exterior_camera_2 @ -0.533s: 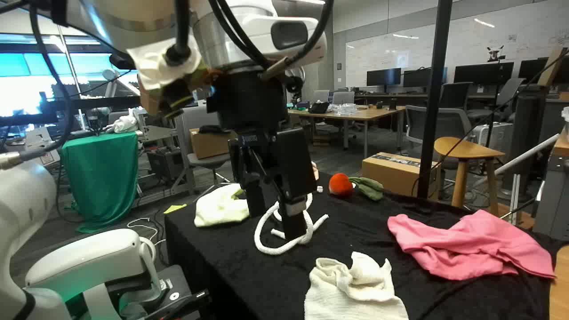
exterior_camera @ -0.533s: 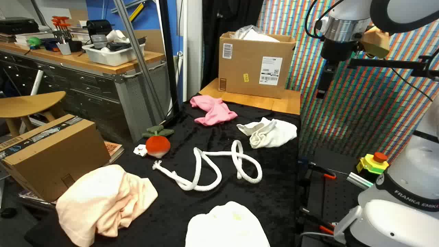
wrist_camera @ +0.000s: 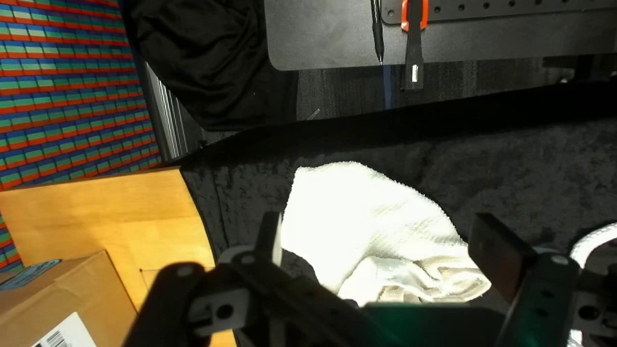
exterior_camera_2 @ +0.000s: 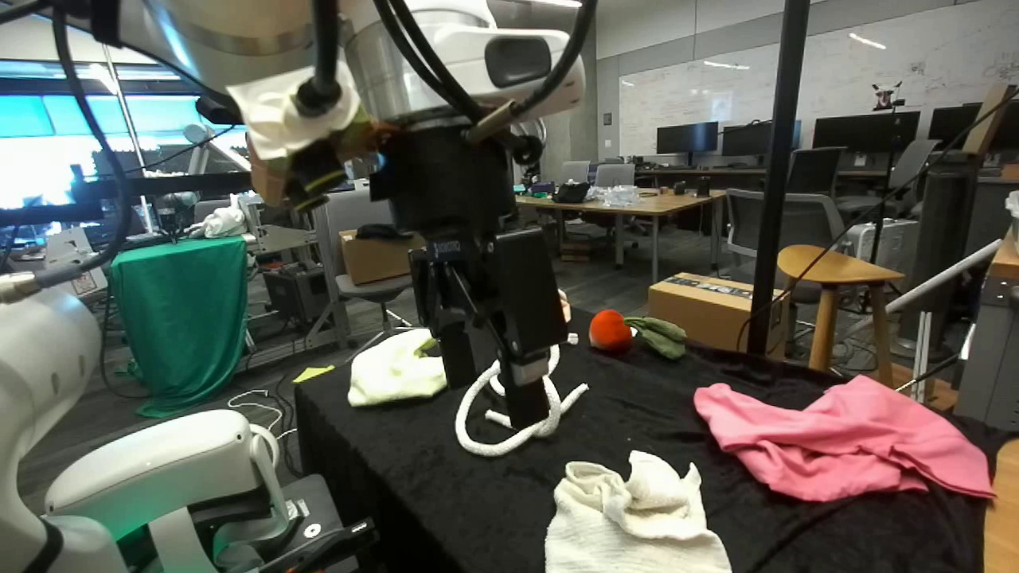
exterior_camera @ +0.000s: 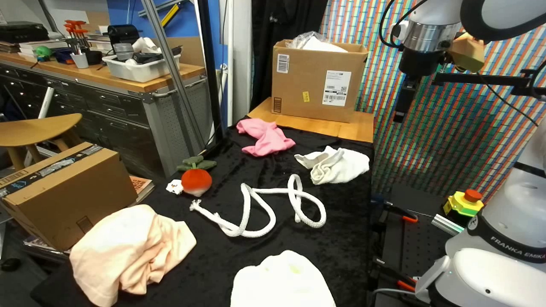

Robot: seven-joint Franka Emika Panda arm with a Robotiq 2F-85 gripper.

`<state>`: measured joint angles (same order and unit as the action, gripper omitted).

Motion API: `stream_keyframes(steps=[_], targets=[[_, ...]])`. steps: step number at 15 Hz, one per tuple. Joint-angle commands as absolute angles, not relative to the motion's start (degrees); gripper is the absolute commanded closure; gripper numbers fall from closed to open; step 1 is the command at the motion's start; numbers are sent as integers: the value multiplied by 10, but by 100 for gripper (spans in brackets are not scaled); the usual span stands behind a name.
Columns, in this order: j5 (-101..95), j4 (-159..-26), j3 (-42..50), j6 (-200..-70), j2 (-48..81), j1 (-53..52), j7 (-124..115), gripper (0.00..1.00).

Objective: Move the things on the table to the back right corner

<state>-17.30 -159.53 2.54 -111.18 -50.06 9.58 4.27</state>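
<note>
On the black surface [exterior_camera: 345,243], the pink cloth [exterior_camera: 266,138], peach cloth [exterior_camera: 132,251], two white cloths [exterior_camera: 345,166], white rope [exterior_camera: 271,191] and red toy radish [exterior_camera: 196,181] lie just where we saw them before. The jaws hang in the air, wide apart, holding nothing.

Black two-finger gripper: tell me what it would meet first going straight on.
Probably the crumpled white cloth, in line with the open gripper in the wrist view; how far off is hard to tell.
</note>
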Motion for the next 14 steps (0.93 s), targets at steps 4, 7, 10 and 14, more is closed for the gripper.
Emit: stream_keyframes(steps=[4,7,10,14], targets=[[-179,-1582,12,-1094,-498,74,33,0],[-171,-1574,-7,-1098,-487,49,26,0],[-160,-1560,-29,-1103,-463,20,15,0],[-141,-1541,-58,-1121,-414,-13,-20,0]])
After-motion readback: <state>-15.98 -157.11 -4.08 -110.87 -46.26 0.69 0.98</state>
